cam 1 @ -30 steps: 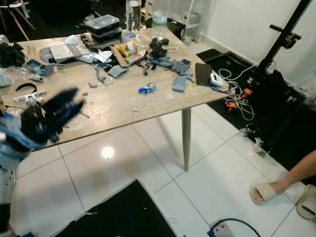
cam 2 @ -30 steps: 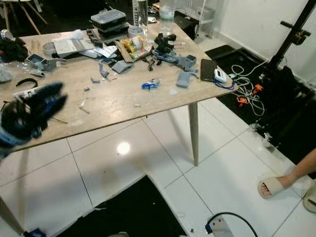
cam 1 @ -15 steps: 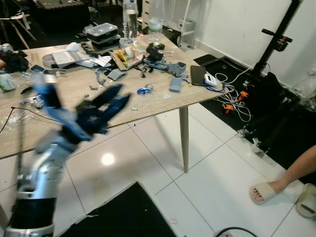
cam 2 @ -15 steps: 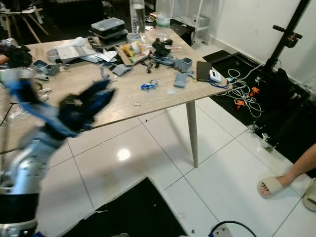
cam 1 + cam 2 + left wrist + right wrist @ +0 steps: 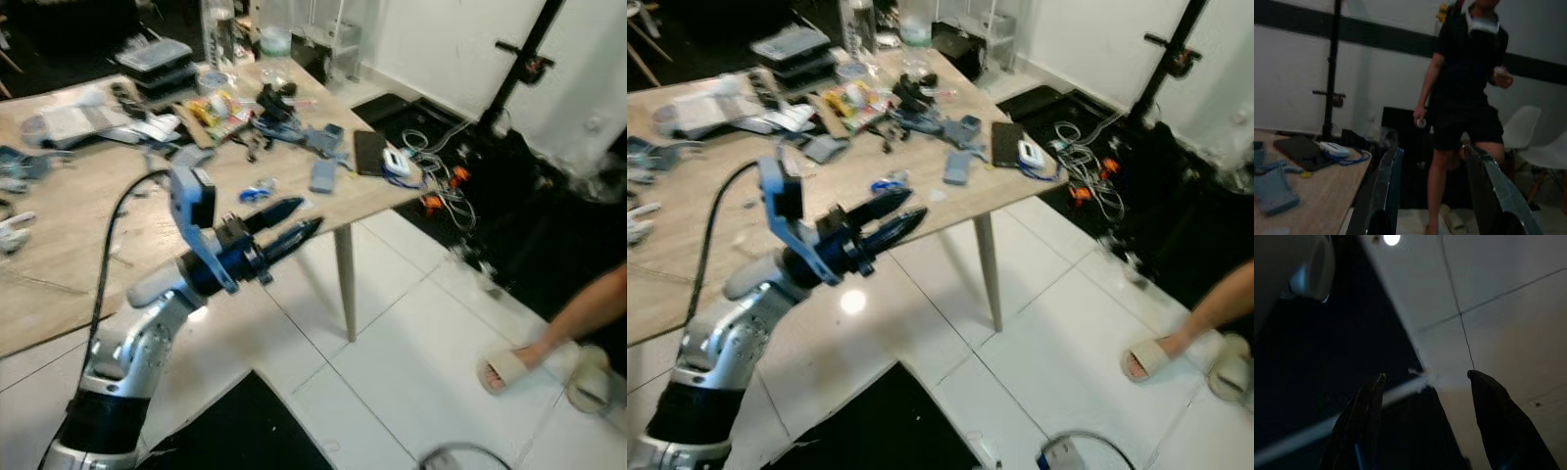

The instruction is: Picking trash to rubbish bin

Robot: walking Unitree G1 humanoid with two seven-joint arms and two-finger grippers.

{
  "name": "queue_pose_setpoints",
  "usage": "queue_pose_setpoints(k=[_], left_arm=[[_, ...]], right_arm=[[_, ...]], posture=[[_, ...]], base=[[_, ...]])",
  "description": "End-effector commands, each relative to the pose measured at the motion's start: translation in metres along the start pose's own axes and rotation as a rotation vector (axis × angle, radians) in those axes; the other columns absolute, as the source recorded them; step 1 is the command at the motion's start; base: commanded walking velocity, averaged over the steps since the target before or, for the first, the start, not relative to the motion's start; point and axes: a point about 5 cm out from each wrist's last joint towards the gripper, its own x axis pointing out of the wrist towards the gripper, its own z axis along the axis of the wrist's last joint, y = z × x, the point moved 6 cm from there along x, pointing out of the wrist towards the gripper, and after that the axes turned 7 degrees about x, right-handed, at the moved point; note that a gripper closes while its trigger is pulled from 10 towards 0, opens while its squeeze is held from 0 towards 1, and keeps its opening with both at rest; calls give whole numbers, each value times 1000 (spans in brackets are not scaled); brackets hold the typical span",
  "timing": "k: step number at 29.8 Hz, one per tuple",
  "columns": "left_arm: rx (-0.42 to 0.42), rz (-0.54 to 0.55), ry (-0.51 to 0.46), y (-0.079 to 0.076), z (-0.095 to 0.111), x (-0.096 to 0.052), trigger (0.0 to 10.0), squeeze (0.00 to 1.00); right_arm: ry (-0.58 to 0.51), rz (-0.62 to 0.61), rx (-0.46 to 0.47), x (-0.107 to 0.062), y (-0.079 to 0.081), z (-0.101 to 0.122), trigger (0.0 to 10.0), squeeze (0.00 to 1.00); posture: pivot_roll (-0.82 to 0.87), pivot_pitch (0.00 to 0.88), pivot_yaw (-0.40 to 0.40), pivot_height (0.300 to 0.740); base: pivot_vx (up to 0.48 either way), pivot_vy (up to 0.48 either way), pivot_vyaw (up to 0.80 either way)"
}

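- The trash (image 5: 257, 191) is a small blue scrap lying on the table (image 5: 88, 211), near the front edge, just beyond the left gripper (image 5: 306, 216).
- The left gripper is raised over the table edge, its two black fingers (image 5: 1382, 196) a narrow way apart with nothing between them.
- The right gripper (image 5: 1425, 426) hangs over the floor (image 5: 1498, 298), fingers apart and empty.
- The table is pale wood on a thin metal leg (image 5: 344, 279), strewn with grey parts, papers (image 5: 73, 122), a black phone (image 5: 369, 152), stacked boxes (image 5: 157, 61) and a bottle (image 5: 219, 24).
- The floor is white tile with a black mat (image 5: 235, 431).
- Cables (image 5: 441, 171) lie beside a black stand (image 5: 514, 69).
- A person (image 5: 1464, 68) in black stands beyond the table; a foot in a sandal (image 5: 505, 370) rests on the tile.
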Motion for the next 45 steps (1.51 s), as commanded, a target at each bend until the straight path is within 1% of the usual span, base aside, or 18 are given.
queue_pose_setpoints(k=[1,8,15,16,17,18,20,23,25,26,27,31,34,40,42,43,44,45], left_arm=[[14,-2,12,-4,-5,6,10000,0],[41,39,47,0,-14,12,10000,0],[83,151,74,19,-20,14,10000,0],[105,212,94,29,-22,13,10000,0],[163,373,138,57,-26,6,10000,0],[180,417,149,64,-27,3,10000,0],[203,451,181,71,-30,-1,10000,0],[276,507,229,83,-32,-9,10000,0],[282,527,234,86,-32,-11,10000,0],[317,570,257,93,-33,-16,10000,0],[317,570,257,93,-33,-16,10000,0],[400,591,310,98,-37,-17,10000,0],[430,573,327,95,-40,-14,10000,0],[493,502,370,84,-54,-3,10000,0],[540,461,410,78,-63,1,10000,0],[540,461,410,78,-63,1,10000,0],[587,431,445,74,-72,4,10000,0],[587,431,445,74,-72,4,10000,0]], right_arm=[[37,-6,0,-1,-3,-14,10000,0],[39,-4,-4,-1,-3,-15,10000,0],[40,-5,-18,-1,-2,-14,10000,0],[37,4,-10,-1,-1,-14,10000,0],[19,9,-12,-1,-1,-11,10000,0],[13,8,-8,-1,-1,-10,10000,0],[28,27,-25,-1,1,-12,10000,0],[32,28,-29,-1,2,-15,10000,0],[34,30,-29,-1,2,-16,10000,0],[40,33,-29,-1,3,-19,10000,0],[40,33,-29,-1,3,-19,10000,0],[49,35,-30,-2,3,-23,10000,0],[54,35,-30,-2,3,-26,10000,0],[57,20,-10,-2,4,-30,10000,0],[59,13,-11,-2,3,-31,10000,0],[59,13,-11,-2,3,-31,10000,0],[61,15,-13,-2,4,-31,10000,0],[61,15,-13,-2,4,-31,10000,0]], posture=[[12,62,-28,740],[3,59,-22,740],[2,57,-20,740],[2,57,-20,740],[4,60,-18,740],[4,60,-18,740],[4,60,-18,740],[-1,71,-14,740],[-1,71,-14,740],[-1,76,-15,740],[-1,76,-15,740],[-1,76,-15,740],[-6,82,-13,740],[-6,82,-13,740],[-6,82,-13,740],[-6,82,-13,740],[-11,88,-7,740],[-11,88,-7,740]], base=[[431,0,0],[432,0,0],[432,0,0],[401,0,0],[0,0,0],[0,0,0],[0,0,794],[0,0,792],[0,0,788],[0,0,788],[0,0,788],[0,0,788],[0,0,788],[0,0,396],[0,0,0],[0,0,0],[0,0,0],[0,0,0]])
